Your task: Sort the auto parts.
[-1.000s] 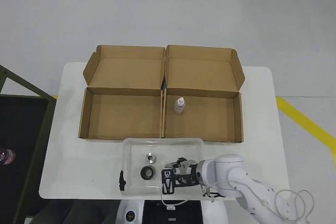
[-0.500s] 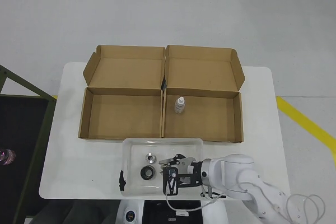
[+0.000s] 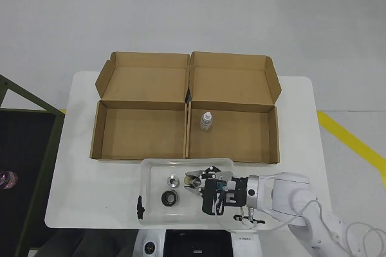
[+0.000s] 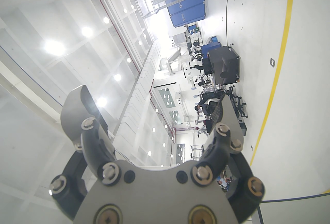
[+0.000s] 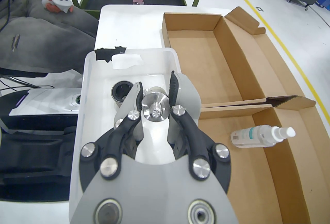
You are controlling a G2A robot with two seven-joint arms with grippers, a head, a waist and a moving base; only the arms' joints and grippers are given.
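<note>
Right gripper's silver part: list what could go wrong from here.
1. The silver part is round and smooth, pinched only near the right gripper's fingertips; it could slip and drop into the clear bin.
2. A spray bottle lies in one cardboard box; a dropped part could hit it.

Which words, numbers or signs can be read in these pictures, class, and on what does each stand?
None can be read.
Bottle: label print, too small to read.
Sticker on the tray: no print seen.
Blue cabinets: white marks, too blurred to read.
Floor plate: too small to read.
</note>
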